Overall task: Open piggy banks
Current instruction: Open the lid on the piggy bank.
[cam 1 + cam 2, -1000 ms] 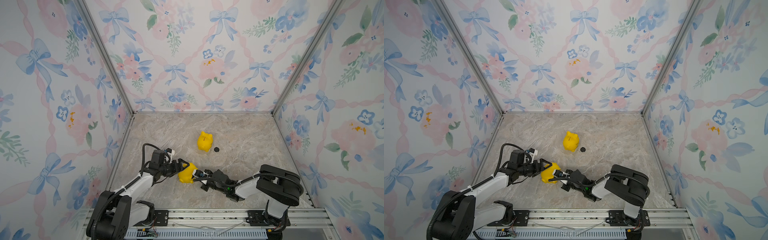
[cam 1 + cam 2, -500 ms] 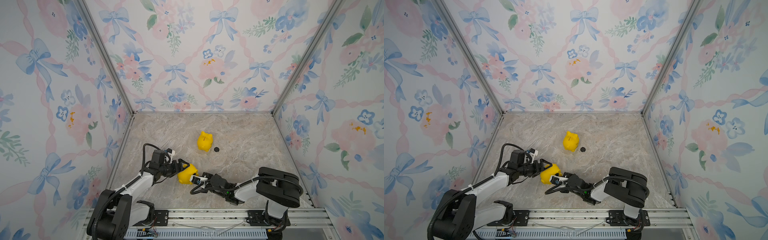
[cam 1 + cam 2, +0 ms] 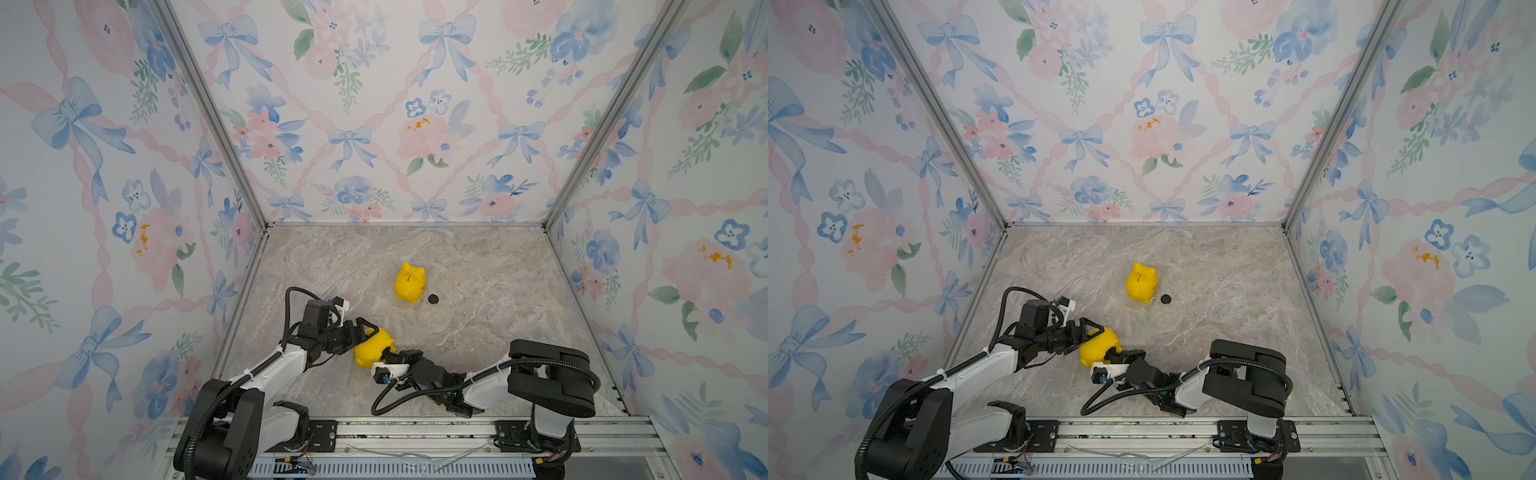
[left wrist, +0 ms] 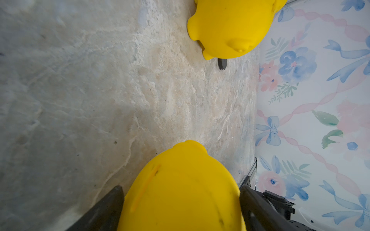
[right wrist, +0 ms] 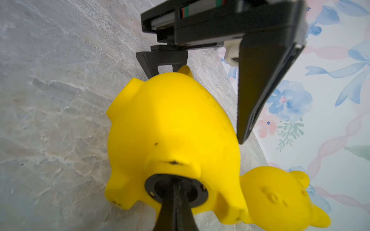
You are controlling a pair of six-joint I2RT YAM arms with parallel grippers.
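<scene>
Rolled since the earlier frame, the right pincer (image 5: 176, 187), tips closed, sits in the black plug (image 5: 152, 188) of the near-left piggy bank (image 3: 374, 348) clamped by the left pincer (image 3: 365, 336); I judge unplugging underway, next needing a straight outward pull.

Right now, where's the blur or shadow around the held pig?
Both top views: sharp, evenly lit; held piggy bank clear. Left wrist: that pig is too close, soft; far piggy bank crisper; grey shadow on the table. Right wrist: right gripper blurred at the black belly plug; pig's flank slightly glary.
</scene>
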